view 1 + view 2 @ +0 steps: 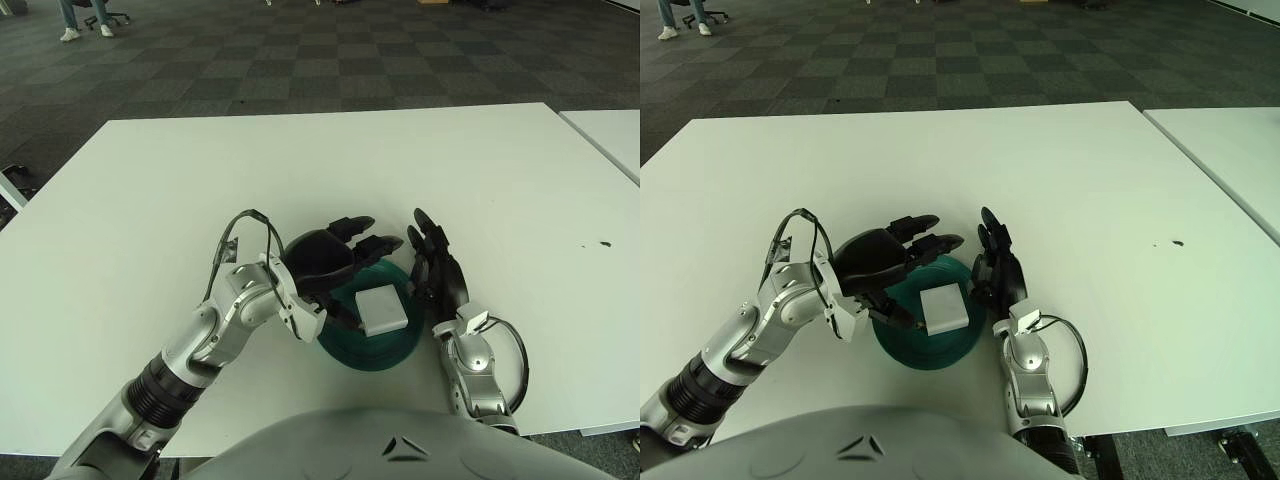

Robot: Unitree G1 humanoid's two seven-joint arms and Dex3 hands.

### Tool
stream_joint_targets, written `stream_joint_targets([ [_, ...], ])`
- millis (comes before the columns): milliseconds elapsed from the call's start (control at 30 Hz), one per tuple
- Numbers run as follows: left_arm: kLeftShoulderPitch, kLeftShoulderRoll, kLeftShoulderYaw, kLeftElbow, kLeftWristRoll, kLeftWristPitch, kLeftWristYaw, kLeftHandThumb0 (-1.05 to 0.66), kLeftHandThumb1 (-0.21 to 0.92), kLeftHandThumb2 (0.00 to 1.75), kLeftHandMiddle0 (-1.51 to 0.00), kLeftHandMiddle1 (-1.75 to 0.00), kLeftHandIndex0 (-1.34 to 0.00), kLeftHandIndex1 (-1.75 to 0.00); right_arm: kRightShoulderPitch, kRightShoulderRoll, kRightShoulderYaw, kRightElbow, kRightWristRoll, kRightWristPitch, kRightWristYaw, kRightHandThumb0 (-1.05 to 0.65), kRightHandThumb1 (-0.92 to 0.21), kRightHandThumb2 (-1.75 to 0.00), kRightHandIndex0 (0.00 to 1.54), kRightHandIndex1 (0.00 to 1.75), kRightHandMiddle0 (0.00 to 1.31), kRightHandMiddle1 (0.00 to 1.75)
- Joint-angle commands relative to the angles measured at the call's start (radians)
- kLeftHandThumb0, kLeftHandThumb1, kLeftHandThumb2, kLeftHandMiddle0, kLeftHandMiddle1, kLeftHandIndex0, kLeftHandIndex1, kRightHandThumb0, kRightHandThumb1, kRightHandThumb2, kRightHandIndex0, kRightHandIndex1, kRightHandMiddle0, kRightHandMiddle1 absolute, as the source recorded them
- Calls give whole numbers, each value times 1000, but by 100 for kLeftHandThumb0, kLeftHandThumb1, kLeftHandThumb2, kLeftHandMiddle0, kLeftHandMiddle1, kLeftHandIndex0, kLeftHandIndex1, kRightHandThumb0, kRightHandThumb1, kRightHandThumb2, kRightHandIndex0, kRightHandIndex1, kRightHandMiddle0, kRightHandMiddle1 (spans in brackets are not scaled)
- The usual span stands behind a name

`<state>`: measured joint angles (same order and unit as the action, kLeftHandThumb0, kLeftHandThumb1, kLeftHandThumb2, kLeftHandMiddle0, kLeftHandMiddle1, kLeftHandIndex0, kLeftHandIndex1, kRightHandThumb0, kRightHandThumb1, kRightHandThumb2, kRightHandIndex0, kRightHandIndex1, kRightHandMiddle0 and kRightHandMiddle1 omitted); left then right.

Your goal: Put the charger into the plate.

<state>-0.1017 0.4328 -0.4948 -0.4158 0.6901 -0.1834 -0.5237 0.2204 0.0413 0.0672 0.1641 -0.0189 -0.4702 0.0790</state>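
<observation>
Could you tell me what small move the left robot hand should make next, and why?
Probably lift the left robot hand up and back, away from the plate. The charger lies flat inside it, and the fingers are spread and hold nothing. The right robot hand shows beside the plate's right rim.

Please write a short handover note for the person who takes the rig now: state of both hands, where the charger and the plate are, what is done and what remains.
Left hand: open, fingers spread, above the left part of the green plate, holding nothing.
Right hand: open, fingers upright, beside the plate's right edge.
White charger: lies flat inside the plate, free of both hands.
Plate: on the white table, near the robot's edge.
Done: charger is in the plate.
Left: probably only to draw the left hand away from the plate.
</observation>
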Motion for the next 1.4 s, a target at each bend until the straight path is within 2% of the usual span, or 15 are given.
stream_joint_targets([
  [0,-18,2,29,17,-43,26,-29,-105,92,52,0,0,0,0,32,0,-9,114,42,41,23,-97,-92,-103,4,0,0,2],
  [100,-21,-3,42,25,-75,43,-42,-105,92,49,0,0,0,0,28,6,-13,115,65,60,40,-96,-92,-102,4,0,1,3],
  [167,-59,-5,75,103,-117,45,-32,-105,92,48,0,0,0,0,30,11,-18,113,76,69,42,-96,-92,-102,5,0,2,3],
  [233,-73,-30,107,150,-148,87,-12,-105,92,48,0,0,0,0,34,17,-23,114,70,66,28,-97,-92,-100,7,1,3,5],
  [367,-10,-135,151,119,-133,227,85,-105,92,54,0,0,-3,-2,36,28,-23,112,56,74,7,-99,-92,-99,9,2,5,6],
  [433,17,-204,193,139,-176,266,165,-105,92,62,-1,0,-7,-4,35,35,-25,102,77,108,14,-99,-92,-98,9,1,5,7],
  [500,81,-255,242,163,-231,246,260,-105,92,68,-4,-2,-10,-6,32,42,-30,96,97,142,19,-99,-92,-97,9,1,3,14],
  [567,165,-311,261,152,-253,224,359,-105,92,73,-8,-3,-13,-8,26,45,-38,95,114,173,24,-99,-92,-96,10,1,2,19],
  [667,224,-336,264,149,-271,199,415,-105,92,81,-14,-2,-14,-14,24,45,-42,93,124,195,27,-98,-92,-95,11,0,0,24],
  [700,250,-341,265,150,-281,186,430,-105,92,84,-16,-1,-10,-23,24,44,-44,93,127,200,29,-98,-92,-95,11,0,0,25],
  [767,358,-434,310,178,-406,185,479,-105,92,87,-16,-1,-5,-33,19,44,-55,104,152,226,40,-98,-92,-95,11,0,0,26],
  [800,385,-466,324,182,-451,196,490,-104,92,91,-15,0,-3,-35,17,43,-58,107,161,234,44,-98,-92,-95,11,0,0,26],
  [967,428,-553,374,220,-604,230,511,-98,92,99,-13,0,0,-37,17,43,-73,107,196,248,60,-99,-92,-94,11,0,0,30],
  [1133,429,-576,406,270,-681,199,516,-95,92,104,-11,0,0,-36,18,45,-86,103,216,260,69,-101,-92,-92,12,0,0,35],
  [1367,431,-562,402,294,-720,177,520,-96,92,107,-12,0,0,-35,23,47,-102,100,232,258,72,-102,-92,-90,13,1,0,40],
])
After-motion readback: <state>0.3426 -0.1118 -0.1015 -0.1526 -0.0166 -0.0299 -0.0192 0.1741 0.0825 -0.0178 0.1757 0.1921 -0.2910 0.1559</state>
